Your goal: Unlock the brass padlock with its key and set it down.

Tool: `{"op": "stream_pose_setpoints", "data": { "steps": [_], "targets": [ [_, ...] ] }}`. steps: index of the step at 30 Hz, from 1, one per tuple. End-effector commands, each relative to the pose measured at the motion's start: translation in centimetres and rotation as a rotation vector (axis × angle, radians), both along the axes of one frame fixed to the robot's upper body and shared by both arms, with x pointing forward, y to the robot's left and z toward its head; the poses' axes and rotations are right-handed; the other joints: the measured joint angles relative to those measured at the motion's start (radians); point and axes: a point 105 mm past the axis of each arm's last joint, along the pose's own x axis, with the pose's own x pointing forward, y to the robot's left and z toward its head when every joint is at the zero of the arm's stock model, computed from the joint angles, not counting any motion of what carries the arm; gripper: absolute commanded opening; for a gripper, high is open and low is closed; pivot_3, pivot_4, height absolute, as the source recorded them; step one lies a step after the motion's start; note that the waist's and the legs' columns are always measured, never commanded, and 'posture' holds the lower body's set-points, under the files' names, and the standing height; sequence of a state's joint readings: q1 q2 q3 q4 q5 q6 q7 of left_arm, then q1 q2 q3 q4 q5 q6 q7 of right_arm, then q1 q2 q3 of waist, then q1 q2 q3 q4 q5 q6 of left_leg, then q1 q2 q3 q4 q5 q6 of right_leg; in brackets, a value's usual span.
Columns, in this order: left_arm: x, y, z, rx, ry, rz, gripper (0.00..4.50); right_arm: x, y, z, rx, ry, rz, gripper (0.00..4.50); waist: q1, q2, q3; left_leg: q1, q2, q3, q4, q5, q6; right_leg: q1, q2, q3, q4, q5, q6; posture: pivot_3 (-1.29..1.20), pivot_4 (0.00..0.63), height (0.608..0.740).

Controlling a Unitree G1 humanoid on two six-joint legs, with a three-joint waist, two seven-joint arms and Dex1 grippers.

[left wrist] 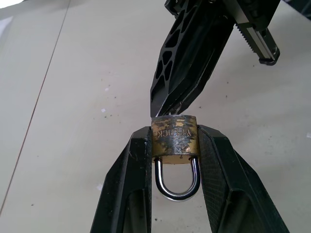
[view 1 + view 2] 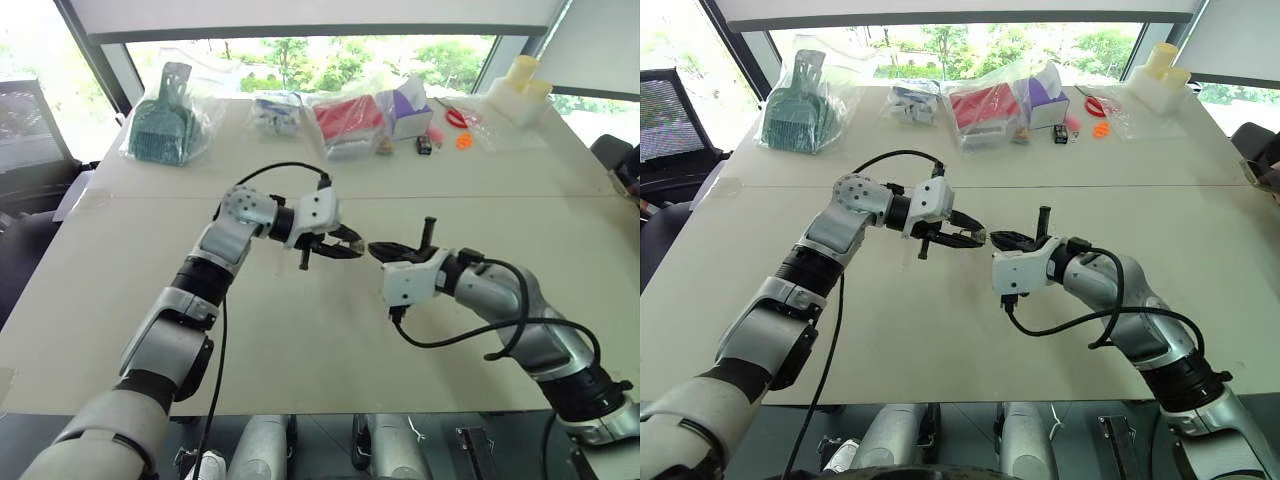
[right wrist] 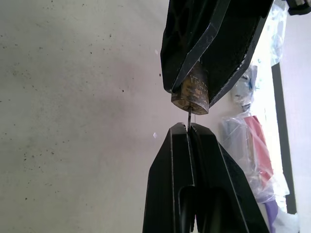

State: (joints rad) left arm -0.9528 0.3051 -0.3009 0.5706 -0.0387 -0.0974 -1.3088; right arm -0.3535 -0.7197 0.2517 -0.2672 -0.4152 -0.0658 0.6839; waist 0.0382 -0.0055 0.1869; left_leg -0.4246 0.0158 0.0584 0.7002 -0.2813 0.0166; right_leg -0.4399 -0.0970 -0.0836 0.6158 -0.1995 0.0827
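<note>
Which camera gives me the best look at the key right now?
The right wrist view: the key shows as a thin blade running from the shut right gripper into the brass padlock. In the left wrist view the right gripper's fingers hide it; in the eye views it is too small to make out.

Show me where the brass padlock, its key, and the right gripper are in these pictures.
brass padlock (image 1: 174,137): left wrist view, on the brass body clamped between the left gripper's fingers.
key (image 3: 189,115): right wrist view, on the thin blade running into the padlock's underside.
right gripper (image 3: 188,127): right wrist view, at the closed fingertips pinching the key.
</note>
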Motion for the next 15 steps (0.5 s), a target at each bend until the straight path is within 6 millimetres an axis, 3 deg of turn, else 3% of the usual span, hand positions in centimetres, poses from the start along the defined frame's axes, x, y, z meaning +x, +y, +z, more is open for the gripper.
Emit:
{"op": "stream_pose_setpoints", "data": {
  "steps": [1,5,7,11,12,14,15],
  "targets": [
    [0.3,-0.9,2.1,-0.04,-0.184,-0.014,0.74,-1.3,2.4,0.7,0.068,0.118,0.083,0.03,-0.001,0.0,0.0,0.0,0.0,0.0,0.0,0.0,0.0,0.0,0.0,0.0,0.0,0.0,0.0,0.0,0.15,0.74],
    [0.2,-0.9,1.8,-0.024,-0.264,-0.047,0.74,-1.2,2.6,0.4,0.146,0.322,0.044,0.03,-0.001,0.0,0.0,0.0,0.0,0.0,0.0,0.0,0.0,0.0,0.0,0.0,0.001,0.0,0.0,0.0,0.15,0.74],
    [0.3,-0.7,1.6,-0.024,-0.249,-0.045,0.74,-0.8,2.7,0.9,0.146,0.299,0.049,0.03,0.0,0.0,0.0,0.001,0.0,0.0,0.0,0.0,0.0,0.0,0.0,0.0,0.001,0.0,0.0,0.0,0.15,0.74],
    [0.5,-0.2,1.8,-0.053,-0.143,-0.033,0.74,-0.1,2.6,2.7,0.073,0.073,0.102,0.03,-0.001,0.0,0.0,0.0,0.0,0.0,0.0,0.0,0.0,0.0,0.0,0.0,0.001,0.0,0.0,0.0,0.15,0.74],
    [0.3,0.4,1.6,-0.035,-0.086,-0.042,0.74,0.1,2.3,3.0,-0.026,-0.079,0.143,0.03,-0.001,0.0,0.0,0.0,0.0,0.0,0.0,0.0,0.0,0.0,0.0,0.0,0.001,0.0,0.0,0.0,0.15,0.74],
    [-0.4,1.3,1.5,-0.009,-0.026,-0.101,0.74,0.2,1.8,3.0,-0.075,-0.214,0.197,0.03,-0.002,0.0,0.0,0.0,0.0,0.0,0.0,0.0,0.0,0.0,0.0,0.0,0.001,0.0,0.0,0.0,0.15,0.74],
    [-0.5,1.5,1.6,-0.012,0.008,-0.105,0.74,0.1,1.5,2.9,-0.075,-0.251,0.218,0.28,-0.004,0.0,0.0,0.0,0.0,0.001,0.0,0.0,0.0,0.0,0.0,0.0,0.001,0.0,0.0,0.0,0.15,0.74]
  ]
}}
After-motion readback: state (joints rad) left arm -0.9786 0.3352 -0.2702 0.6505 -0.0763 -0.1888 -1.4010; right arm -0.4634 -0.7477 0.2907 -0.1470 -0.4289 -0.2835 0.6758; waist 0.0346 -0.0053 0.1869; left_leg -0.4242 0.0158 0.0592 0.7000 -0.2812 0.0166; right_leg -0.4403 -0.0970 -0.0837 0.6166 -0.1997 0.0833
